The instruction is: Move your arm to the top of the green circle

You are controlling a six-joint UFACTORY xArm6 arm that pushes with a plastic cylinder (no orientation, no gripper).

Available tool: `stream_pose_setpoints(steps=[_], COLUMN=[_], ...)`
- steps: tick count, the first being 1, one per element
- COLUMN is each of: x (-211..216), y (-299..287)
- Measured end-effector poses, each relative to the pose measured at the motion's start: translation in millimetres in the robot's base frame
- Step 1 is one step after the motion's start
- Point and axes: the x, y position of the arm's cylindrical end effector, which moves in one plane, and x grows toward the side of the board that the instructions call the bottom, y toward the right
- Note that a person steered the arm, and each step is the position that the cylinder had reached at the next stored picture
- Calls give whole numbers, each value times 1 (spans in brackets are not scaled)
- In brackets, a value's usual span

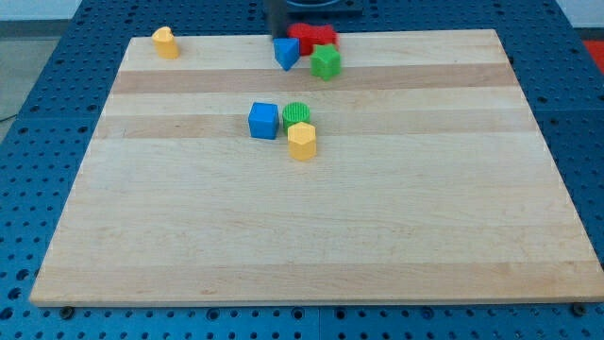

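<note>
The green circle (296,114) lies near the board's middle, touching a blue cube (263,120) on its left and a yellow hexagon block (301,142) just below it. My rod comes down, blurred, at the view's top; my tip (279,38) is at the board's top edge, right above a blue triangular block (287,53). The tip is well above the green circle and slightly to its left, not touching it.
Red blocks (312,38) and a green star-like block (326,62) cluster right of the blue triangular block. A yellow block (165,42) sits at the top left corner of the wooden board (311,236). Blue perforated table surrounds the board.
</note>
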Motion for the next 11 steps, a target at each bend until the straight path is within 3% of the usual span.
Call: stream_pose_setpoints(steps=[1, 2, 4, 5, 6, 8, 10, 11], x=[28, 56, 37, 53, 95, 155, 143, 143], y=[84, 128, 100, 94, 92, 3, -25, -86])
